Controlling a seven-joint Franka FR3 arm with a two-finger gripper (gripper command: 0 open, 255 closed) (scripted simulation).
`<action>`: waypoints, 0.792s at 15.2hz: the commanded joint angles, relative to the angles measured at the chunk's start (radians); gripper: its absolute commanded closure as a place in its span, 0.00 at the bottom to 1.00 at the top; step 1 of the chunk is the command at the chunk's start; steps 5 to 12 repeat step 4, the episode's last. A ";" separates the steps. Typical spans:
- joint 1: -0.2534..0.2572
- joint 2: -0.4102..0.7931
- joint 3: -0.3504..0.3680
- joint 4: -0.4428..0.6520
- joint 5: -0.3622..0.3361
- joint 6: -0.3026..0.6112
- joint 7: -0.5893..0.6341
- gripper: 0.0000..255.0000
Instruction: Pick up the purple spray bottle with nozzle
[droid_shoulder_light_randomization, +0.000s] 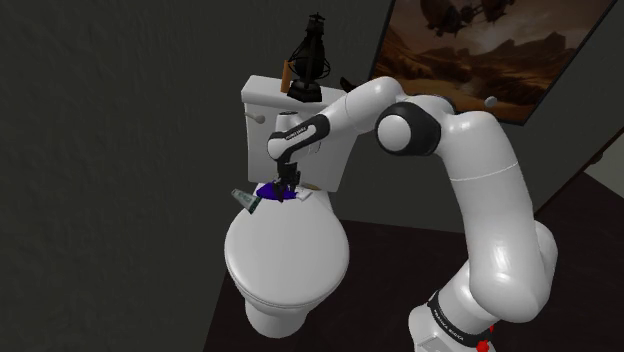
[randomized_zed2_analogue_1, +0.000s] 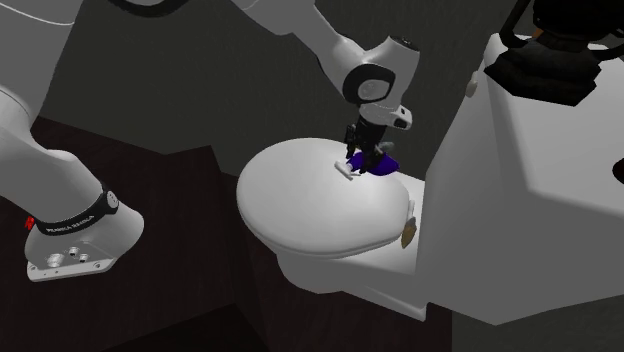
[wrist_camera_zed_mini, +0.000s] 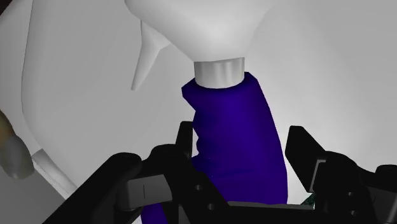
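Fingers (wrist_camera_zed_mini: 184, 141) of the claw (wrist_camera_zed_mini: 240, 143) are standing spread, one on each side of the purple spray bottle (wrist_camera_zed_mini: 238, 127), which is lying on its side between them. In the wrist view the bottle's dark purple body is running straight out from between the two black fingers. One finger is sitting against the body's flank. The other is showing a thin sliver of pale surface between itself and the bottle, so the claw is bracketing the bottle rather than pinching it. Beyond the fingertips the body is narrowing into a grey collar (wrist_camera_zed_mini: 219, 69) and then a white spray head (wrist_camera_zed_mini: 203, 25), whose pointed trigger (wrist_camera_zed_mini: 145, 60) is angling away to one side.

The bottle is resting on the closed white toilet lid (droid_shoulder_light_randomization: 290, 265), at the lid's rear edge just in front of the tank (randomized_zed2_analogue_1: 520, 190). In the shoulder view and the second exterior view the claw is pointing almost straight down onto it, with purple showing at the fingertips. The white arm (droid_shoulder_light_randomization: 480, 180) is arching over from the stand side.

A small greenish object (droid_shoulder_light_randomization: 243, 198) is lying at the same rear edge of the lid, just beside the bottle on the shoulder view's left. A black object (droid_shoulder_light_randomization: 310, 55) is standing on top of the tank.
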 joint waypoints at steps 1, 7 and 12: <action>0.000 -0.021 0.000 -0.006 0.000 -0.015 0.001 1.00; 0.001 -0.032 0.000 -0.008 -0.001 -0.024 0.001 1.00; 0.001 -0.032 0.000 -0.008 -0.001 -0.024 0.001 1.00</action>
